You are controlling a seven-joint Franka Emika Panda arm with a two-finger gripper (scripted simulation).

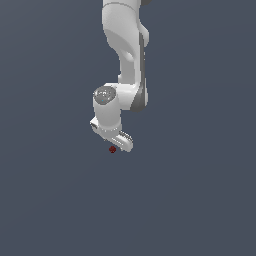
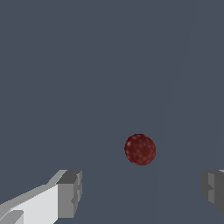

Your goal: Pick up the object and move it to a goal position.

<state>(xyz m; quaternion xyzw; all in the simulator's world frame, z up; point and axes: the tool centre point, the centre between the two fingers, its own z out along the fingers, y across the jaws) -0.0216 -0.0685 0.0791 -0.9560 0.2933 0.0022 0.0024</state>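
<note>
The object is a tiny dark red ball (image 1: 112,149), mottled with small light speckles, lying on the dark grey floor. In the exterior view it shows just below the white gripper (image 1: 119,145), at its lower edge. In the wrist view the ball (image 2: 140,149) lies ahead of the gripper (image 2: 142,192), between the lines of the two fingers. One grey fingertip (image 2: 70,194) and the other (image 2: 214,190) stand wide apart with nothing between them. The gripper is open and empty.
The white arm (image 1: 125,45) comes down from the top of the exterior view. The floor (image 1: 200,200) is a plain dark grey surface with no other objects in view.
</note>
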